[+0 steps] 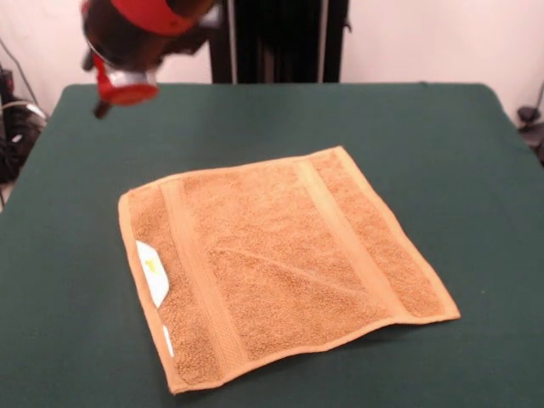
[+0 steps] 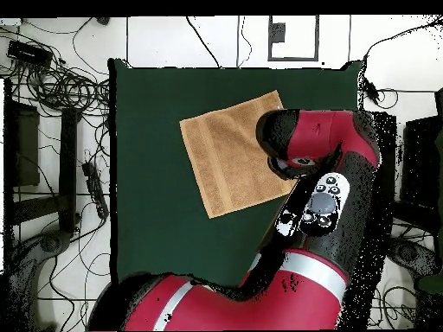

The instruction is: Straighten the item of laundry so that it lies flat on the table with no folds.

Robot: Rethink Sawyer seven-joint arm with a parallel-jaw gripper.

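The orange-tan towel point(image 1: 276, 259) lies spread out on the dark green table point(image 1: 442, 144), turned a little like a diamond. Two flat border bands run across it, and a white label point(image 1: 153, 270) sits at its left edge. A faint diagonal crease crosses its middle. The gripper point(image 1: 119, 85) hangs above the table's far left corner, off the towel and apart from it, and its state cannot be made out. In the overhead view the towel point(image 2: 225, 156) lies in the table's point(image 2: 147, 199) upper half, and the red arm point(image 2: 324, 138) covers its right corner.
The black pedestal point(image 1: 276, 38) stands behind the table's far edge. Cables and dark equipment point(image 2: 52, 130) lie on the floor beside the table. More gear point(image 1: 531, 119) shows at the right edge.
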